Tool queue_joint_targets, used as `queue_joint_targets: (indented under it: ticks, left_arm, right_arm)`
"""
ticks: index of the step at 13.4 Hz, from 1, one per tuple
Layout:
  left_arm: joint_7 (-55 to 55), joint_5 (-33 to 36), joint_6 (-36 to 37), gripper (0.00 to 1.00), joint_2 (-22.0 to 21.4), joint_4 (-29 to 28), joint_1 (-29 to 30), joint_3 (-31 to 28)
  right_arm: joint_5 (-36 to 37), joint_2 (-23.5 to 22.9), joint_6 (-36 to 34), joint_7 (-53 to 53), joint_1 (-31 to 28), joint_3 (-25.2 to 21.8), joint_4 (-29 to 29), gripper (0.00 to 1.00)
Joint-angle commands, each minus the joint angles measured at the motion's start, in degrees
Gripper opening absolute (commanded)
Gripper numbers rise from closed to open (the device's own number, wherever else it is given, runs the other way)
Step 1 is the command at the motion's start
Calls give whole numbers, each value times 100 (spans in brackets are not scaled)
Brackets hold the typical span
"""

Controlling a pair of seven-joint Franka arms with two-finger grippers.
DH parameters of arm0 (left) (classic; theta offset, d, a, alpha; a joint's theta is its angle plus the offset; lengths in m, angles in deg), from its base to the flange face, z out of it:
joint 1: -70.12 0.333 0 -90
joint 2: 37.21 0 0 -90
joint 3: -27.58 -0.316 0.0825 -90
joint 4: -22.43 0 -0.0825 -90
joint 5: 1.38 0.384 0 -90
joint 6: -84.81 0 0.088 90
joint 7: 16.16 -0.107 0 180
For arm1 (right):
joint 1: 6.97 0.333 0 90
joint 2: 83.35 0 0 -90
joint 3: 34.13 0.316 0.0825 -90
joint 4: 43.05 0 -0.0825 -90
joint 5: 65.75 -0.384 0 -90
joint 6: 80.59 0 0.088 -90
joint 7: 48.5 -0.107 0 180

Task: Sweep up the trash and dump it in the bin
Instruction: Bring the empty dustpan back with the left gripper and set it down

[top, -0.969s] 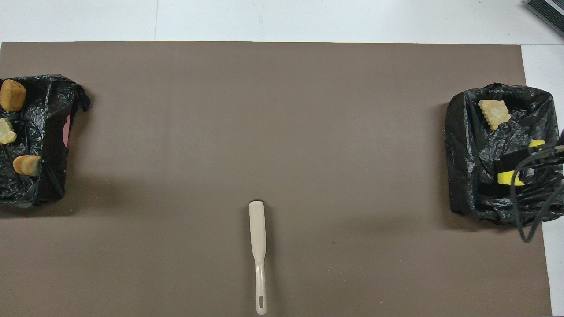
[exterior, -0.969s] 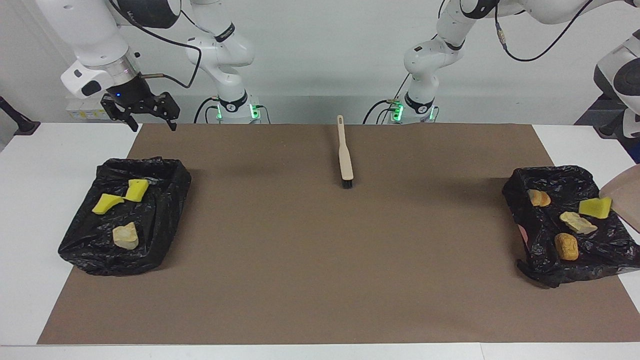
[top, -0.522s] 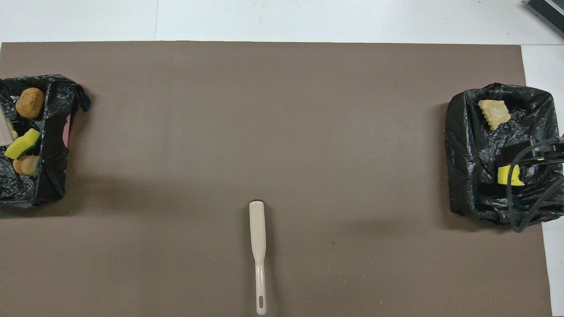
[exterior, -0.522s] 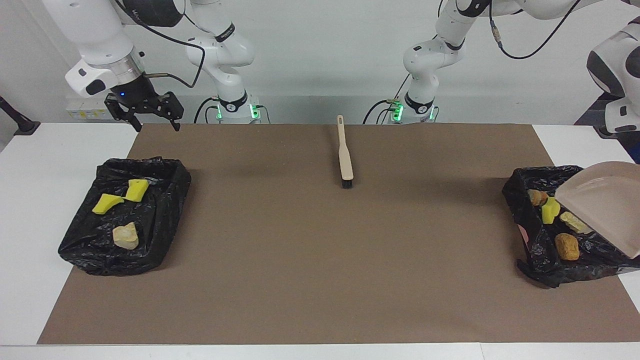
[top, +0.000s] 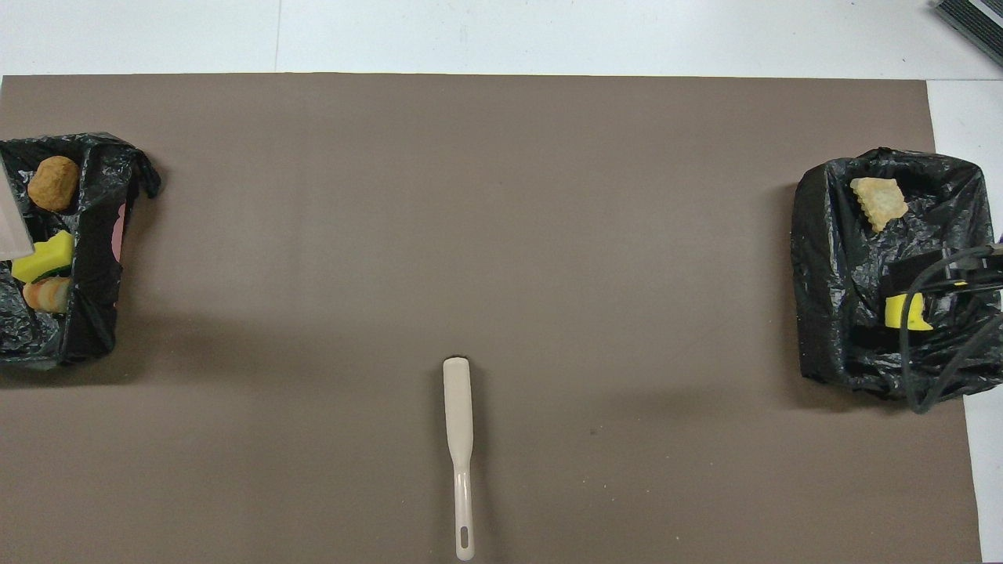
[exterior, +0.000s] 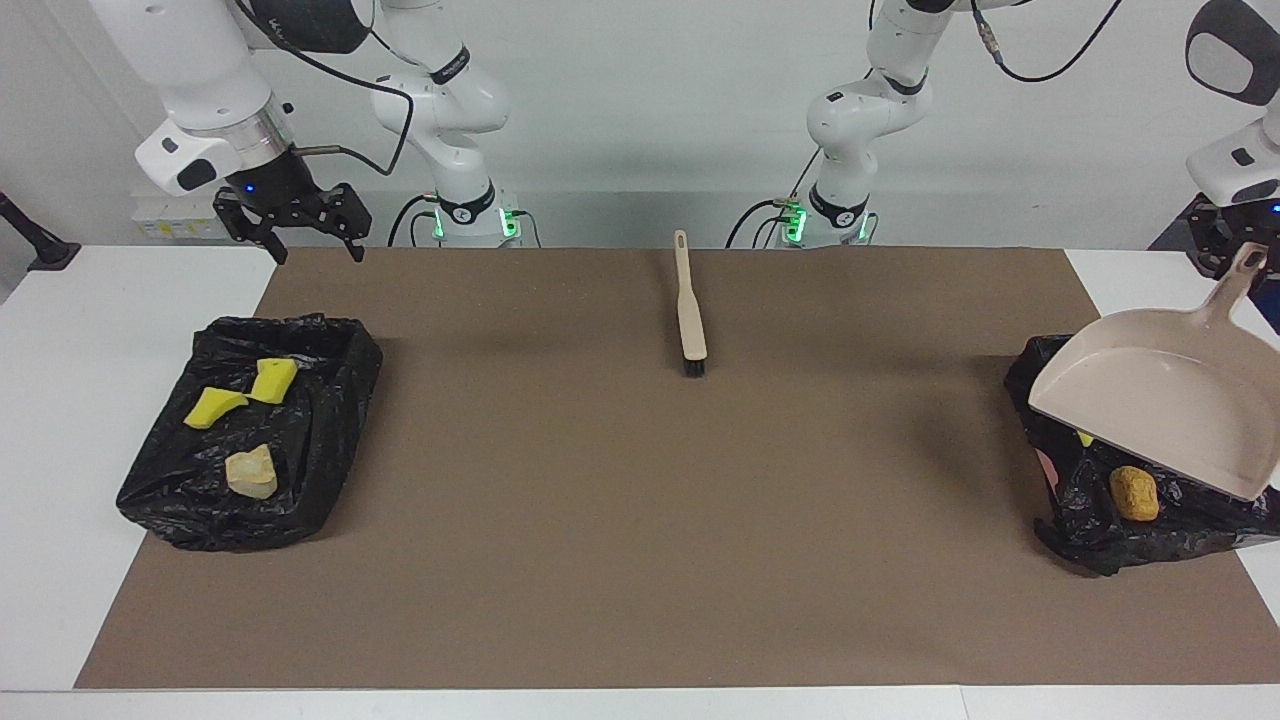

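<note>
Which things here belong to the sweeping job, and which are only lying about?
For the job:
- dustpan, held up by the shut left gripper over the lined bin
- scraps in that bin
- brush on the mat
- open right gripper, waiting

Lying about:
- brown mat
- second lined bin with scraps

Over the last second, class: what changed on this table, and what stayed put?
The left gripper, shut on the dustpan handle, swung it in over its bin; the yellow sponge slid across inside. The right gripper drifted slightly. The brush stayed put.
</note>
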Motion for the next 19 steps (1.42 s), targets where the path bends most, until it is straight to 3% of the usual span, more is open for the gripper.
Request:
queue_joint_targets:
  ticks: [1,3,5,10,13,15,16,19]
  left_arm:
    - [1762,-599,-60,0,-639,-984,-285,48]
    - [2494,-671,-43,0,-903,-1415,-707,57]
    - [3703,-1292,-113,0,-1019,-1802,-1251,57]
    - [6509,-1680,-1394,0,-879,-2428,-2825,57]
    - [7610,-1761,-2377,0,-239,-2403,-3502,57]
    - [8618,-1822,-2757,0,778,-1825,-4011,49]
    - [8815,-1822,-3055,0,1070,-1578,-4066,48]
    - [8782,-1857,-3250,0,1328,-1382,-4101,57]
  right_arm:
    - [-98,-19,47,-96,-26,21,-41,100]
    - [-98,-19,47,-96,-26,21,-41,100]
    - [-98,-19,47,-96,-26,21,-41,100]
    - [-98,-19,47,-96,-26,21,-41,100]
    - [-98,-19,47,-96,-26,21,-41,100]
    - [-98,-19,47,-96,-26,21,-41,100]
    - [-98,-19,47,-96,-26,21,-41,100]
    - [-98,-19,47,-96,-26,21,-41,100]
